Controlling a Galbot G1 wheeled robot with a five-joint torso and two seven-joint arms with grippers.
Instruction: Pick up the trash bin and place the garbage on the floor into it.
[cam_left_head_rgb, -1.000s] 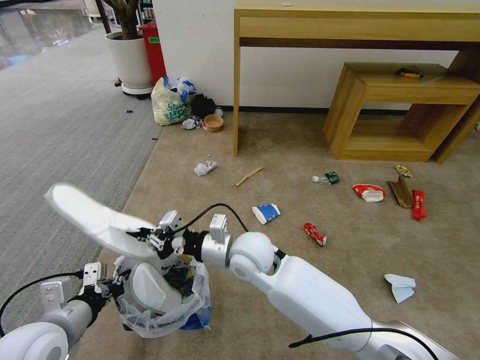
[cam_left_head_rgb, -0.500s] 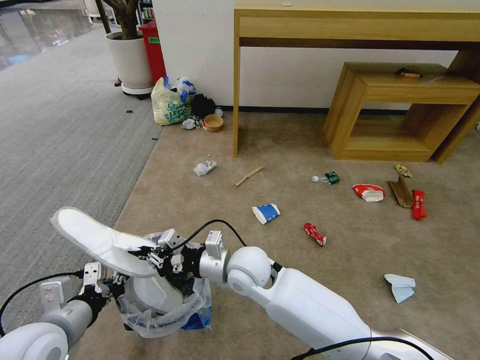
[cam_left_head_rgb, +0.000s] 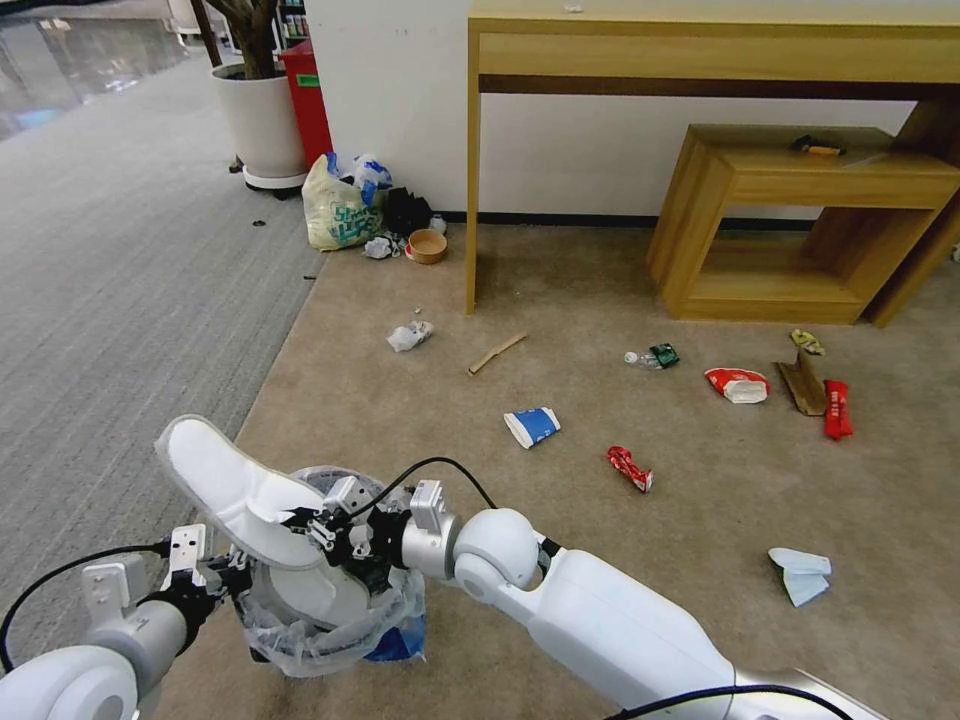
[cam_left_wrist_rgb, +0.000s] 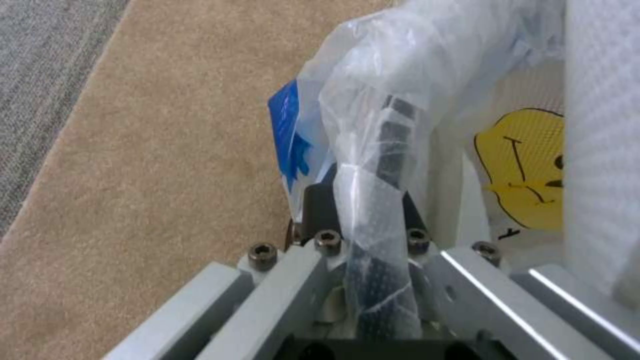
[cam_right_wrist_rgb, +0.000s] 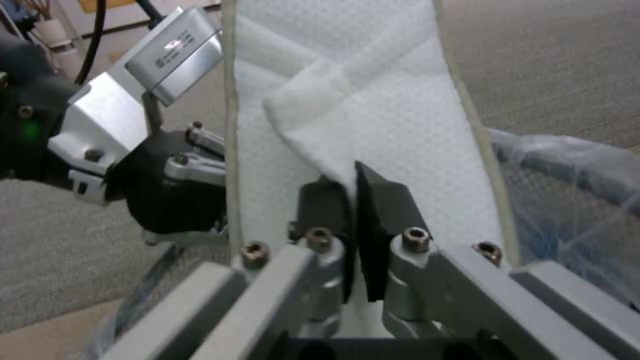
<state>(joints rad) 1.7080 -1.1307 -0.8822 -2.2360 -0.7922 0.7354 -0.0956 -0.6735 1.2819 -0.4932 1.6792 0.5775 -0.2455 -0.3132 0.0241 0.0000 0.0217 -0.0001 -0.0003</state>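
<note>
The trash bin (cam_left_head_rgb: 335, 630), black with a crinkly plastic liner, stands on the beige floor (cam_left_head_rgb: 600, 560) at the near left. My left gripper (cam_left_head_rgb: 240, 578) is shut on its rim (cam_left_wrist_rgb: 393, 145). One white slipper (cam_left_head_rgb: 310, 592) lies inside the bin. My right gripper (cam_left_head_rgb: 305, 522) is shut on a second white slipper (cam_left_head_rgb: 225, 480), pinching its strap (cam_right_wrist_rgb: 313, 125) and holding it tilted over the bin's mouth. More garbage lies on the floor: a paper cup (cam_left_head_rgb: 532, 426), a red can (cam_left_head_rgb: 629, 467), a face mask (cam_left_head_rgb: 800, 573), a red-white bowl (cam_left_head_rgb: 738, 384) and a wooden stick (cam_left_head_rgb: 497, 352).
A wooden desk (cam_left_head_rgb: 700, 60) and a low shelf (cam_left_head_rgb: 800, 220) stand against the far wall. A yellowish shopping bag (cam_left_head_rgb: 338, 215), a plant pot (cam_left_head_rgb: 260, 120) and grey ribbed carpet (cam_left_head_rgb: 120, 260) are on the left. Red wrapper (cam_left_head_rgb: 838, 409), cardboard (cam_left_head_rgb: 800, 385) and bottle (cam_left_head_rgb: 650, 357) lie right.
My right gripper has come down and slightly right with the slipper, tipping it steeper so its toe now sits at the bin's mouth. The left gripper and bin have stayed put.
</note>
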